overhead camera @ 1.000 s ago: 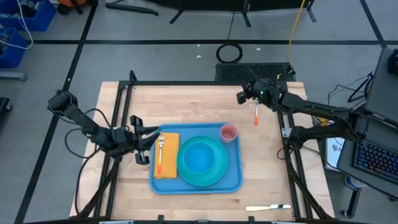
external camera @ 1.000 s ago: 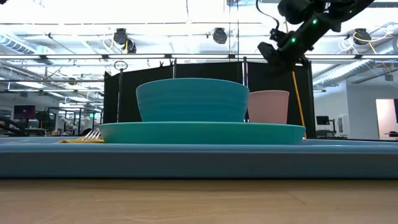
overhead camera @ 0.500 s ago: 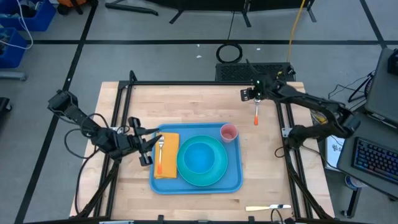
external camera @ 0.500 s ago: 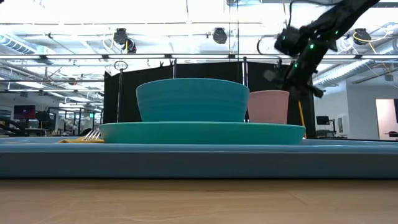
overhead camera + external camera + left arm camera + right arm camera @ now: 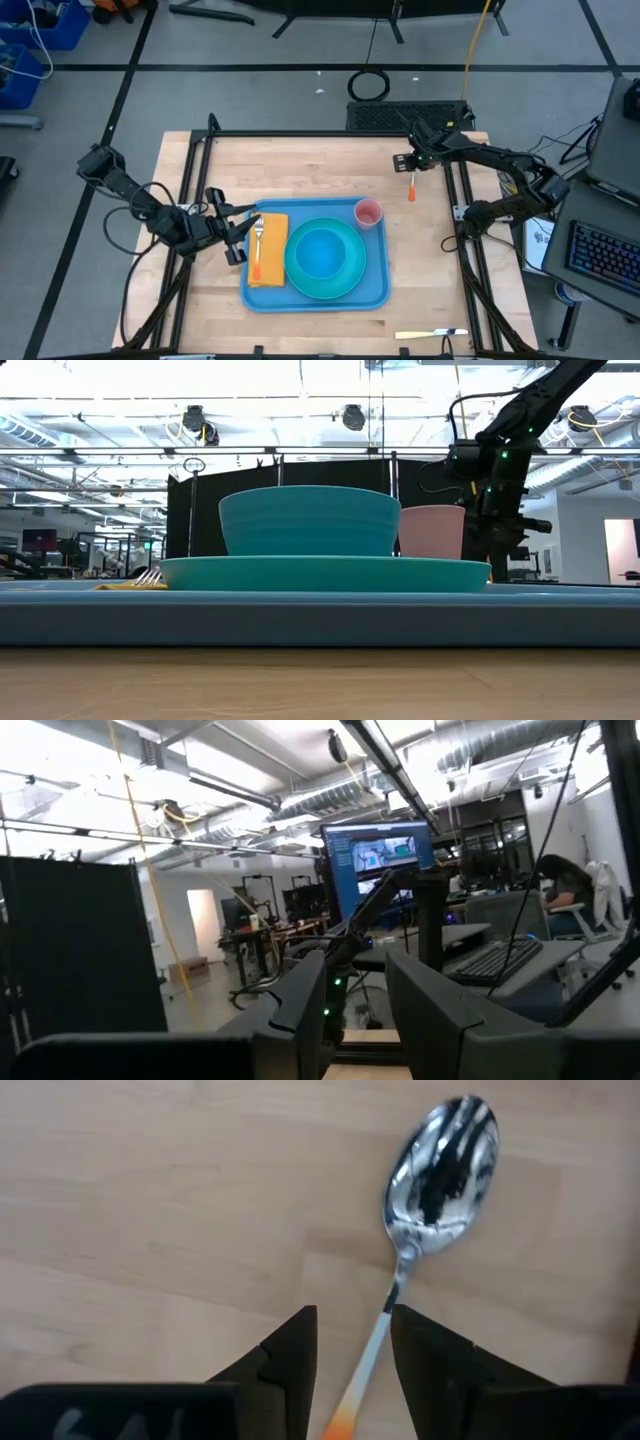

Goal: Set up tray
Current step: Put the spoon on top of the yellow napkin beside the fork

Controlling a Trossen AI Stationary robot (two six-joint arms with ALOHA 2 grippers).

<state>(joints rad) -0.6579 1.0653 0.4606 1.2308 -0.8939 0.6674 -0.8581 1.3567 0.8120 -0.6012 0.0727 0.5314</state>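
Observation:
The light-blue tray [image 5: 377,290] lies at the table's middle. On it are a teal plate [image 5: 352,276] with a teal bowl [image 5: 322,252], a pink cup [image 5: 368,212], and an orange napkin [image 5: 270,262] with a fork [image 5: 258,238] on top. A spoon [image 5: 411,187] with an orange handle lies on the wood beyond the tray's far right corner. My right gripper [image 5: 408,165] points down over it, open; in the right wrist view its fingers [image 5: 290,1355] stand on either side of the spoon's handle [image 5: 375,1350]. My left gripper [image 5: 235,230] waits open beside the napkin.
A knife [image 5: 430,334] lies near the table's near right edge. Black frame rails [image 5: 455,200] run along the table's left and right sides. Bare wood [image 5: 300,170] stretches between the tray and the far edge. In the low view my right gripper [image 5: 497,555] stands behind the cup [image 5: 432,532].
My right gripper has come down from high above the table toward the spoon, shifting a little toward the right edge and tipping until its fingers point down. The things on the tray and the spoon have stayed where they were.

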